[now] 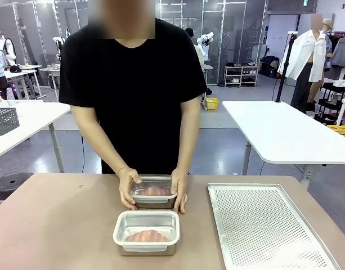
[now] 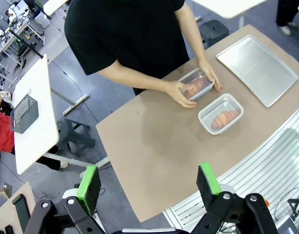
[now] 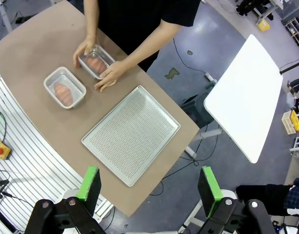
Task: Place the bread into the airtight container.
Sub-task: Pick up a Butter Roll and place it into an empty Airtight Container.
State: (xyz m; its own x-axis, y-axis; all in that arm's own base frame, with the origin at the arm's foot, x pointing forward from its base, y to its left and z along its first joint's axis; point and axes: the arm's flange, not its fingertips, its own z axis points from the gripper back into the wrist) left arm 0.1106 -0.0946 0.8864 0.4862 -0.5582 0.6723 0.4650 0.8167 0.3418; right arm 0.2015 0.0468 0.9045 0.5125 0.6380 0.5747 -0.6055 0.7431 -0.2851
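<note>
Tabletop [image 1: 59, 225]: brown, shared with the person; wide bare stretch on its left half, the best open room for any reach.
Tray [image 1: 262, 225]: perforated metal, bare, on the right part of the tabletop; its near and right rims run close to the tabletop edge, so there is little margin there.
Person's hands [image 1: 127, 188]: both clasp the far box, one on each end, close to the near box too. Risk: a tool coming down the middle would meet fingers or wrists.
Far box [image 1: 154, 194]: metal, with a clear lid on it, bread visible through the lid.
Near box [image 1: 147, 230]: open metal container just in front of the far box, apart from it by a narrow gap; its near wall sits well back from the near tabletop edge.
Bread [image 1: 147, 235]: reddish-brown piece lying inside the near box, already in place by the look of it.
Left tool [image 2: 149, 183]: released, jaws wide, empty, high over the near-left corner.
Right tool [image 3: 150, 184]: released, jaws wide, empty, high beyond the tray's side.
</note>
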